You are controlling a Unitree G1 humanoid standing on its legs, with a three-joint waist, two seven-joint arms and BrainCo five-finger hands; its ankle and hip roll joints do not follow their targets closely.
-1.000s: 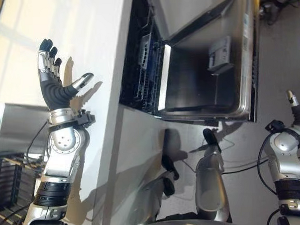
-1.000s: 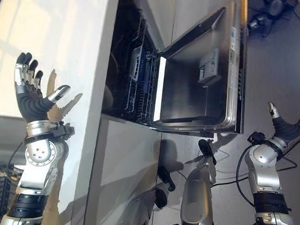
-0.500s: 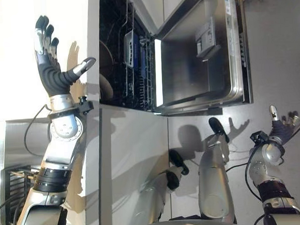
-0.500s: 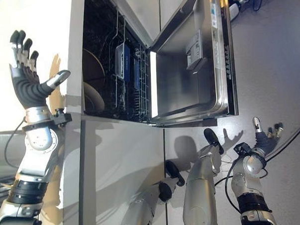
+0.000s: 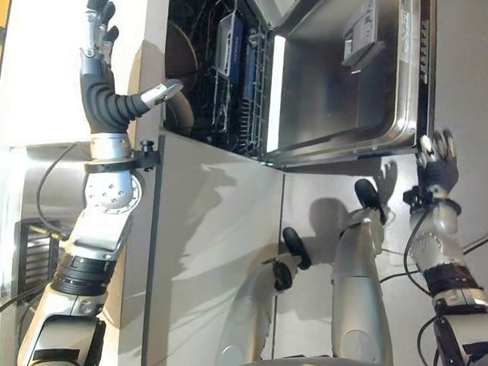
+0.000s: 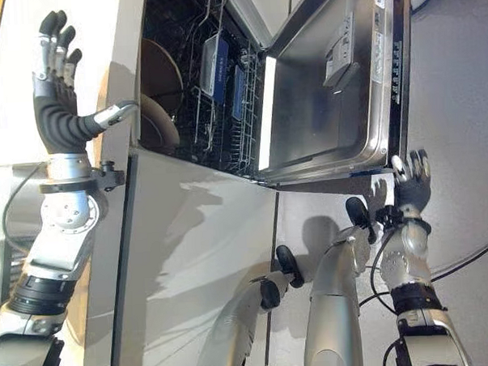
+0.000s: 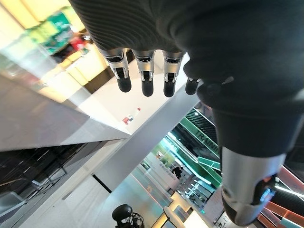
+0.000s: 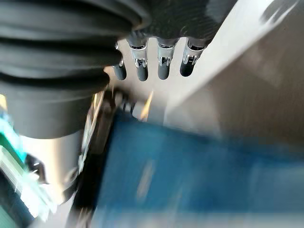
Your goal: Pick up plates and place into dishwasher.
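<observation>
The dishwasher stands open, its steel door (image 5: 345, 97) folded down and the wire rack (image 6: 224, 95) showing inside. A beige plate (image 6: 160, 83) stands on edge at the rack's left end. My left hand (image 5: 102, 96) is raised over the white counter (image 5: 45, 70) beside the dishwasher's opening, open and holding nothing; its fingers (image 7: 145, 78) are straight in the left wrist view. Open as well, my right hand (image 6: 412, 182) is lifted just off the outer edge of the door, fingers (image 8: 161, 64) spread and empty.
Blue inserts (image 6: 214, 59) sit in the rack beside the plate. A white cabinet front (image 5: 207, 257) runs below the counter. A dark wire dish rack (image 5: 32, 241) stands at the far left. Grey floor lies right of the door.
The whole view has shifted as the camera moved. My right hand has come down from the floor side to the door's outer edge. The left hand stays raised and open.
</observation>
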